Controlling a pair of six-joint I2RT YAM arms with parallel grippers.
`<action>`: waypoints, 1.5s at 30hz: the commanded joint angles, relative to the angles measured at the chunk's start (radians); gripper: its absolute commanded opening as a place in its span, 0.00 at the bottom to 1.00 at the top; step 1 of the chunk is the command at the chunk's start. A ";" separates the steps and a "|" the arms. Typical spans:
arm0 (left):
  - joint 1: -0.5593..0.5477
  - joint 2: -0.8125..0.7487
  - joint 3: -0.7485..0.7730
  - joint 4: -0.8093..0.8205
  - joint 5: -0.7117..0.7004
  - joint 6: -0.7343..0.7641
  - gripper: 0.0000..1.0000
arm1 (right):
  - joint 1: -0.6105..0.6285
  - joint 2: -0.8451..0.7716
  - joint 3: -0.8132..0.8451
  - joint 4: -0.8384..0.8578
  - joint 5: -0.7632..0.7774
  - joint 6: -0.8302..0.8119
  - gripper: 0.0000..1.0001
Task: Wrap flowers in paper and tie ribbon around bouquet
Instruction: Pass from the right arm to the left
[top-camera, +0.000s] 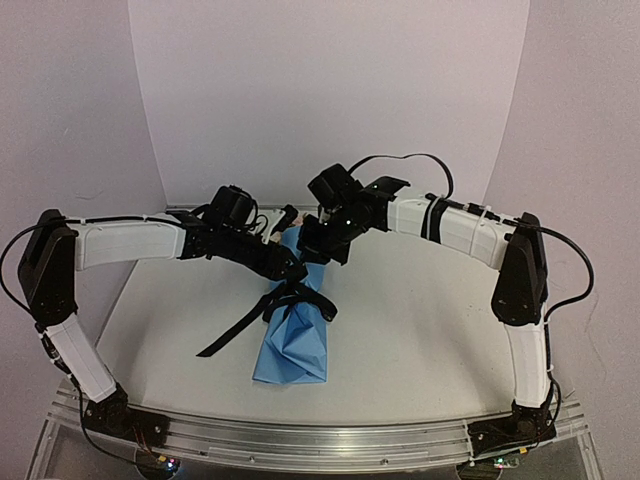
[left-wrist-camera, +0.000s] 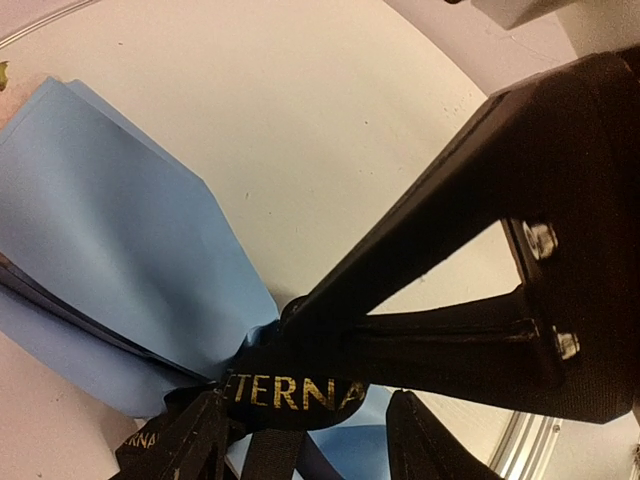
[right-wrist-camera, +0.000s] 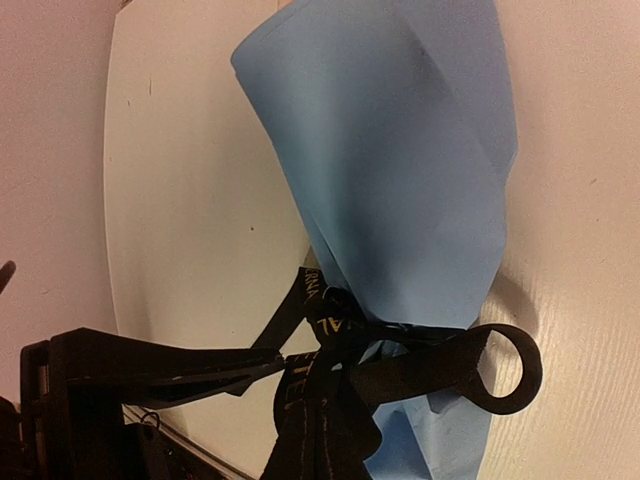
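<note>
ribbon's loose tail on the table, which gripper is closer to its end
Left. The left gripper is by the band, on the ribbon tail's side of the bouquet; the right gripper is on the bouquet's other side, farther from the tail.

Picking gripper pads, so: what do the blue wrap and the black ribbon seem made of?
The blue wrap looks like matte paper: it holds creases and stiff folds without shine. The black ribbon looks like soft fabric, printed with gold lettering: it lies limp and bunches where it circles the wrap; its weave is too blurred to tell.
</note>
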 joint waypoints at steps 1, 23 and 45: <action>-0.001 -0.036 -0.006 0.064 0.016 0.020 0.56 | 0.005 -0.002 0.043 0.021 -0.017 0.022 0.00; -0.013 0.026 0.043 0.055 0.000 0.005 0.27 | 0.007 0.018 0.054 0.036 -0.029 0.067 0.00; 0.004 -0.042 -0.093 0.149 -0.187 -0.150 0.00 | 0.002 -0.164 -0.124 0.048 0.169 -0.030 0.54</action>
